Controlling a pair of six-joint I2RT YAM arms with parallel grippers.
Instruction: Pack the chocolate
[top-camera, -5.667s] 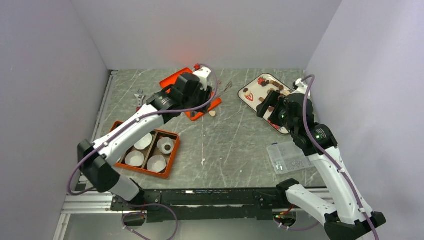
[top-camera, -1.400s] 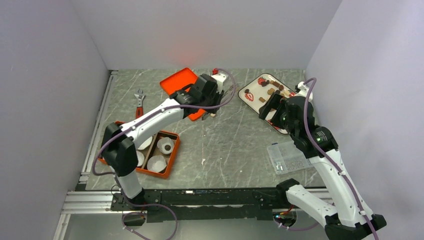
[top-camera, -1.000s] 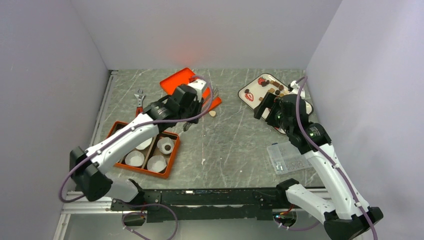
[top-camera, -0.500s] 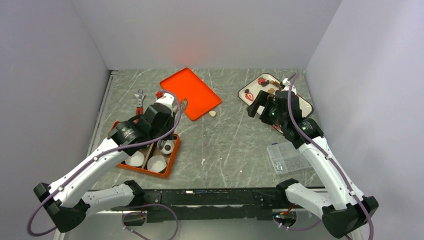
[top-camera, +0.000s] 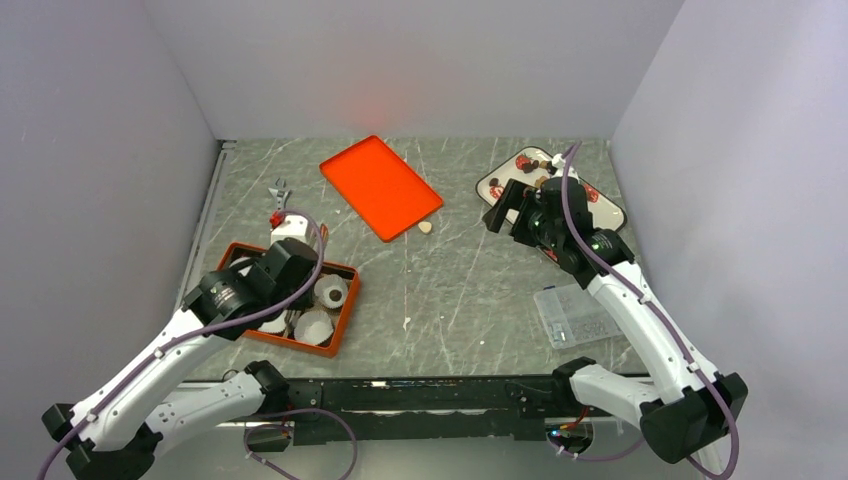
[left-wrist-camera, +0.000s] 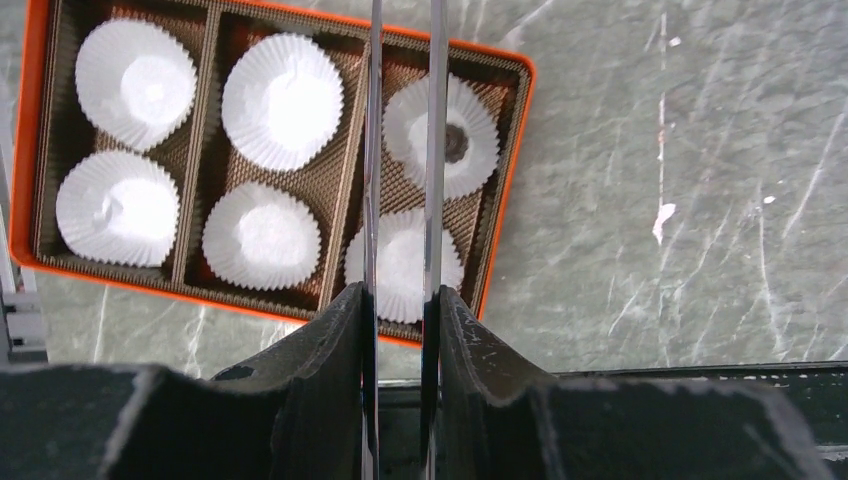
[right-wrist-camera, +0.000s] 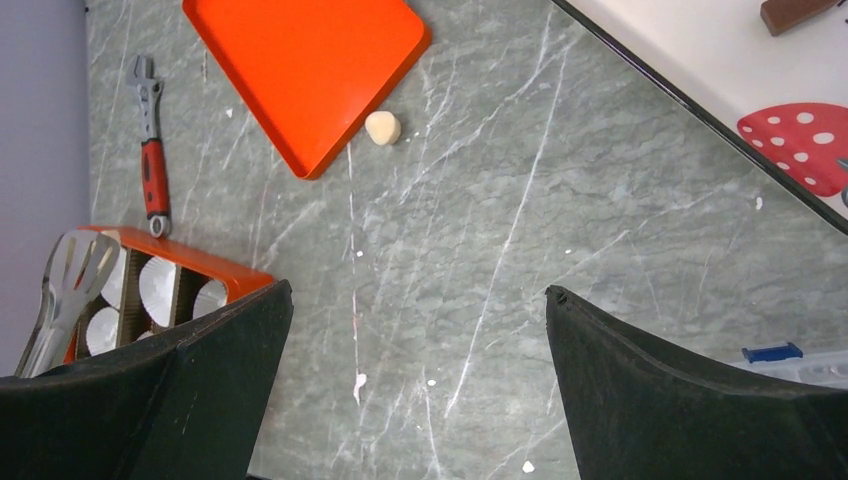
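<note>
Several small brown chocolate pieces (top-camera: 541, 172) lie on the white strawberry-print tray (top-camera: 497, 180) at the back right; one brown piece (right-wrist-camera: 790, 12) shows in the right wrist view. A tan piece (top-camera: 425, 227) lies on the table by the orange lid (top-camera: 380, 187), and also shows in the right wrist view (right-wrist-camera: 382, 127). One brown piece (left-wrist-camera: 455, 143) sits in a paper cup of the orange box (left-wrist-camera: 508, 200). My left gripper (left-wrist-camera: 400, 295) is shut on metal tongs (left-wrist-camera: 372, 150) above the box. My right gripper (right-wrist-camera: 415, 290) is open and empty over the table beside the tray.
The other paper cups (left-wrist-camera: 282, 100) in the box hold nothing. A red-handled wrench (top-camera: 279, 190) lies left of the lid. A clear plastic case (top-camera: 575, 315) lies at the right front. Grey walls close in the left, back and right sides.
My left arm has swung back from the orange lid to above the orange box, carrying the tongs. My right arm has shifted slightly left and farther along the tray's edge.
</note>
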